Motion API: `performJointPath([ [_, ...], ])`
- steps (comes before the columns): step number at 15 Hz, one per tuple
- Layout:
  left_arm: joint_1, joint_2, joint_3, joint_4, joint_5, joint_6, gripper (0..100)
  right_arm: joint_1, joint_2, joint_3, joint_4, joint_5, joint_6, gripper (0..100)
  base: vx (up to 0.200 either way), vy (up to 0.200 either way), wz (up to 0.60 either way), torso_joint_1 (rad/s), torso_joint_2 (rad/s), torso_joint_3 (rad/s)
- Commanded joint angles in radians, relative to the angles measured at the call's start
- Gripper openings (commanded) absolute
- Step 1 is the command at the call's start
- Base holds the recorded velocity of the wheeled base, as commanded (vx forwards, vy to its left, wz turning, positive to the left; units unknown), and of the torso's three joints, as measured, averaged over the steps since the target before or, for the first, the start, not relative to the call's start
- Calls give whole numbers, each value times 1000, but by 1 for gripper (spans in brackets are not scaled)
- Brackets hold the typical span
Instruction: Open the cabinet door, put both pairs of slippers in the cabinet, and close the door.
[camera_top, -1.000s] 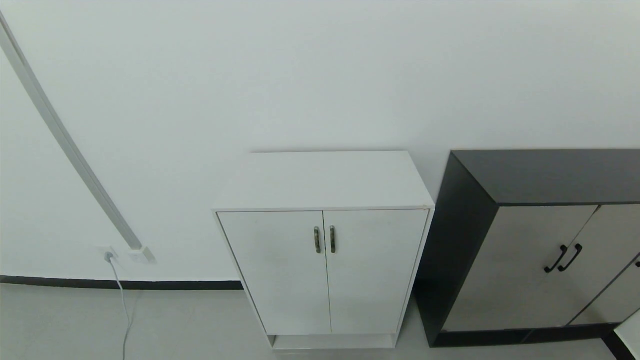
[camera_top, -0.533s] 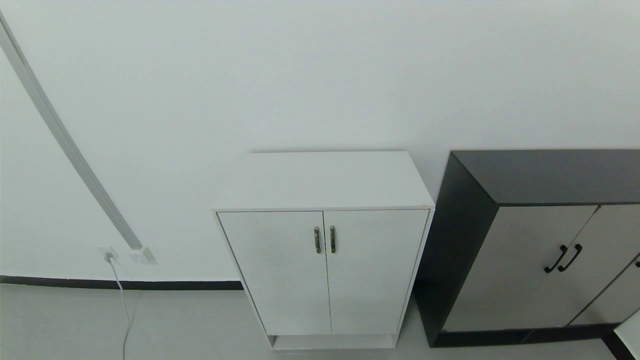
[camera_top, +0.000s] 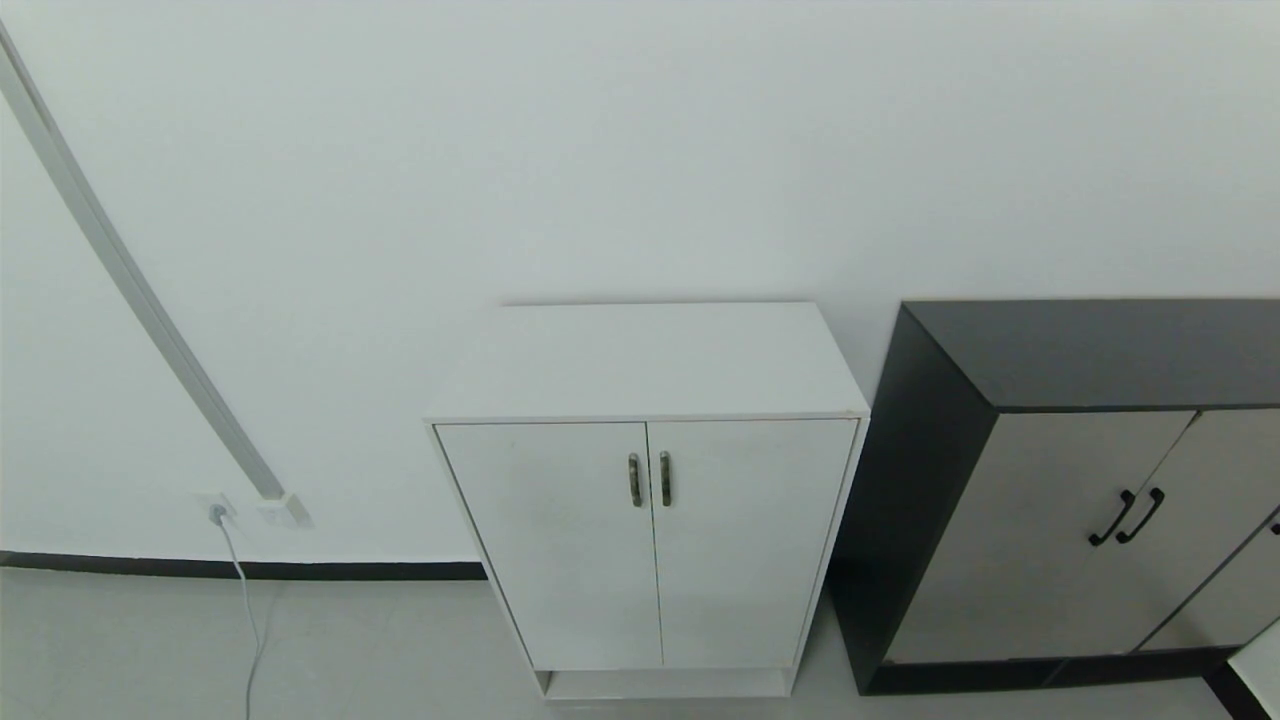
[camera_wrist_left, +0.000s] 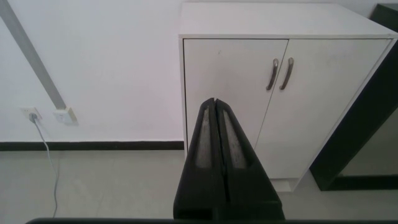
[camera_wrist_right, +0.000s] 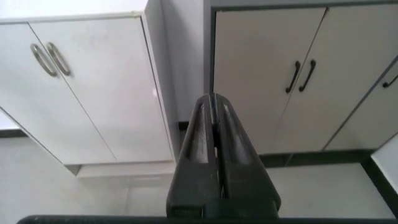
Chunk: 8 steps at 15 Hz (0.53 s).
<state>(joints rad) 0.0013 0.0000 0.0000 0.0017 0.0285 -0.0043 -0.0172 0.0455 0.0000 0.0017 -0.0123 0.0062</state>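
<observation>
A white two-door cabinet (camera_top: 650, 540) stands against the wall with both doors closed; its two metal handles (camera_top: 649, 479) meet at the centre seam. The left wrist view has the same cabinet (camera_wrist_left: 249, 87) and handles (camera_wrist_left: 280, 73) ahead of my left gripper (camera_wrist_left: 214, 102), which is shut and holds nothing, well short of the doors. My right gripper (camera_wrist_right: 212, 98) is shut and empty too, in front of the gap between the white cabinet (camera_wrist_right: 93, 87) and the dark one.
A black-framed cabinet (camera_top: 1060, 480) with grey doors and black handles (camera_top: 1127, 516) stands right of the white one. A wall socket with a cable (camera_top: 240, 600) and a slanted cable duct (camera_top: 130, 280) are at the left. Grey floor (camera_top: 350, 650) lies open in front.
</observation>
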Motion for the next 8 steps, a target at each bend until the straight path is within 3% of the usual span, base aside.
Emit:
performJointPath([
  [1,0,0,0,0,1,0,0,14,-44,0,0,2,23,0,0,0,0,0,0,0],
  [8,0,0,0,0,-2,6,0,14,-44,0,-11,-92,83,0,0,0,0,0,0,0],
])
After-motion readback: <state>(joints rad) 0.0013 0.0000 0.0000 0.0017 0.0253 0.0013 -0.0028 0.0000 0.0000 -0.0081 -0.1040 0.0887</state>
